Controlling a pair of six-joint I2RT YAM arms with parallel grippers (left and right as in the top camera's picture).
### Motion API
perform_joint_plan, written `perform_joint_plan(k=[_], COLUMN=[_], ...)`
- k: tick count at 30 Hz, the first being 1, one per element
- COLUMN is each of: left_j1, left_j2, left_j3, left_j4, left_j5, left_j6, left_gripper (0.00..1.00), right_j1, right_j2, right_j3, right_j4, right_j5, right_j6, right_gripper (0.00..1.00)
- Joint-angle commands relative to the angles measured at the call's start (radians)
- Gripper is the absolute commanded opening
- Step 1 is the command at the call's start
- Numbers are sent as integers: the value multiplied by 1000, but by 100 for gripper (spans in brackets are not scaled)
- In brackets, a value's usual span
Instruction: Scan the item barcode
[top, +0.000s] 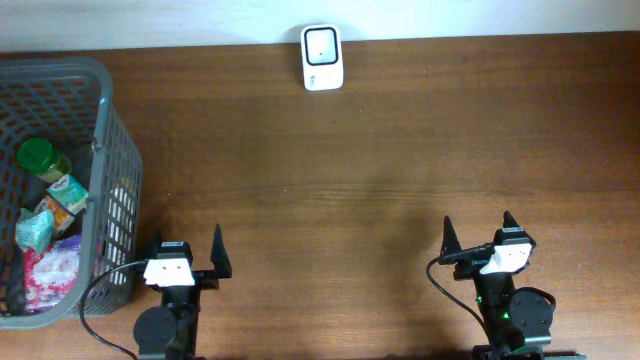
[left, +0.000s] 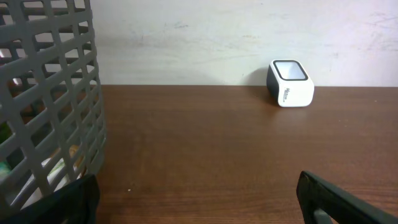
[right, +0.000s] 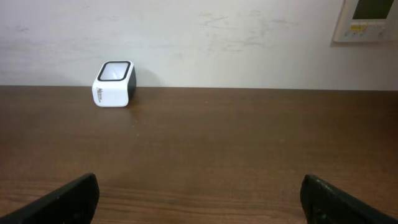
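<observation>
Overhead, left gripper (top: 185, 248) and right gripper (top: 478, 222) stood spread, empty; groceries (top: 62, 192) lay in the basket (top: 112, 130) just left of the left gripper, the nearer. Left wrist: scanner (left: 290, 83) sat ahead-right. Right wrist: scanner sat ahead-left

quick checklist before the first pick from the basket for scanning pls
1. left gripper open, holding nothing: ok
2. right gripper open, holding nothing: ok
3. scanner at the far edge of the table, window uncovered: ok
4. basket on the left arm's side, with items inside: ok
5. green-capped bottle lying uncovered on top: ok
6. a barcode showing on any item: cannot tell
</observation>
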Motion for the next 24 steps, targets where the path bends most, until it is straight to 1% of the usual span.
perform_joint_plan(k=[1,12,14,15,16,19,21,22,23,24], left_j1=[-3,-3,-3,-3,-3,-3,-3,-3,-3,-3], left_j2=[-6,-6,-6,-6,-6,-3,-3,-3,-3,-3], left_j3=[-6,-6,-6,-6,-6,-6,-6,-6,8,41], left_j4=[-1,-1,43,42,-3,13,138,251,400,427], left_j5=[11,10,11,12,12,100,245,339,378,378], left_j6=[15,15,15,15,15,14,14,14,-44,-57], left_gripper=[99,99,99,99,99,99,99,99,99,99], right_j1=[0,0,0,0,0,0,0,0,0,0], right_j2=[1,1,1,1,1,1,1,1,1,1], right_j3=[-10,-10,-10,-10,-10,-10,-10,-10,-10,-10], right_j4=[0,0,0,0,0,0,0,0,0,0], right_j5=[2,2,2,2,2,2,2,2,2,2], right_j6=[-6,-6,-6,-6,-6,-6,-6,-6,-6,-6], right_gripper=[98,98,99,99,99,99,98,98,98,99])
